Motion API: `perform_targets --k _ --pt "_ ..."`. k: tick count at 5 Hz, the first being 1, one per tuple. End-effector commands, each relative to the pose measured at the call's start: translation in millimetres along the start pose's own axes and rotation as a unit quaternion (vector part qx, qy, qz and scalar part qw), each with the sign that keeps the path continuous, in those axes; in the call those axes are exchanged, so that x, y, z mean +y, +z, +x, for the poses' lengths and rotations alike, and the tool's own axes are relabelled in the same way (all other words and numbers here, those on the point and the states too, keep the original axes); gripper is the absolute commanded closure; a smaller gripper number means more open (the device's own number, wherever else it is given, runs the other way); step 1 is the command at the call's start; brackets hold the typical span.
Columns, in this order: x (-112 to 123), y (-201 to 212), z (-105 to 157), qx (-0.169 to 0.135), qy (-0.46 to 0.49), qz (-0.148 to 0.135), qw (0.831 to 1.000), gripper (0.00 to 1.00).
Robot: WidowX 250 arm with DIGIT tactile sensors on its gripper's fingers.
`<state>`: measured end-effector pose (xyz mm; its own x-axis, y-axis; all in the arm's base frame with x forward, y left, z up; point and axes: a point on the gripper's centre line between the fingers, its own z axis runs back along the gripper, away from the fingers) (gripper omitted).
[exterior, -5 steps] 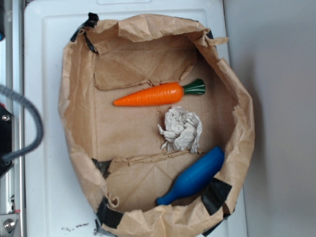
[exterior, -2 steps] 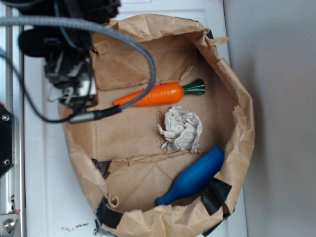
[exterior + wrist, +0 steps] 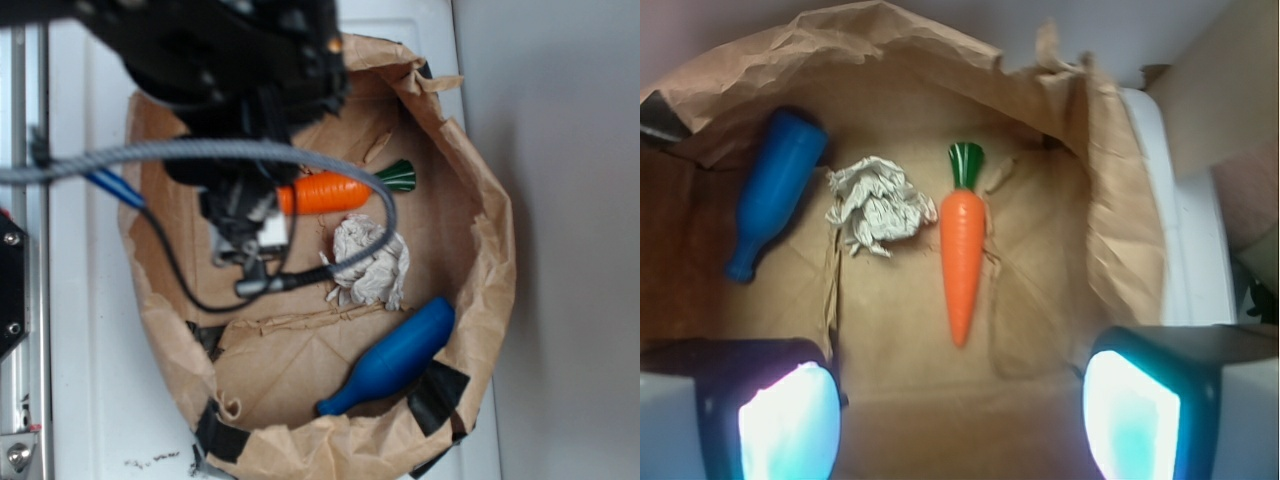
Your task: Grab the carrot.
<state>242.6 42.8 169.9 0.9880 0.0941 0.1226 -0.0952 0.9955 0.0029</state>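
The orange carrot [image 3: 963, 258] with its dark green top [image 3: 966, 162] lies flat on the floor of a brown paper bag [image 3: 900, 60]. In the exterior view the carrot [image 3: 325, 192] is partly covered at its tip end by the arm. My gripper [image 3: 958, 415] is open, its two pads wide apart at the bottom of the wrist view, hovering above the bag floor just short of the carrot's pointed tip. Nothing is between the fingers [image 3: 790, 420]. In the exterior view the gripper [image 3: 250, 232] hangs over the bag's left half.
A crumpled white paper ball [image 3: 368, 262] lies beside the carrot. A blue bottle-shaped toy [image 3: 392, 358] rests near the bag's wall. The bag's crumpled rim [image 3: 490, 250] stands up all around on a white surface [image 3: 90, 350].
The arm has swept in from the left edge to over the bag and now covers the carrot's tip. Carrot, paper ball and blue toy have not moved.
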Motion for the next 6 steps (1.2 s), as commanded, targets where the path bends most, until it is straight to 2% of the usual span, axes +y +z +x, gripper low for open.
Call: perform_targets --k 1,2,5,6 --pt "4 -20 8 -0.026 -0.019 -0.031 0.999 0.0" --pt "3 -31 7 -0.038 -0.025 -0.025 0.999 0.0" --pt "3 -31 7 -0.038 -0.025 -0.025 0.999 0.0" --pt "8 -55 12 -0.03 -0.019 -0.006 0.999 0.0"
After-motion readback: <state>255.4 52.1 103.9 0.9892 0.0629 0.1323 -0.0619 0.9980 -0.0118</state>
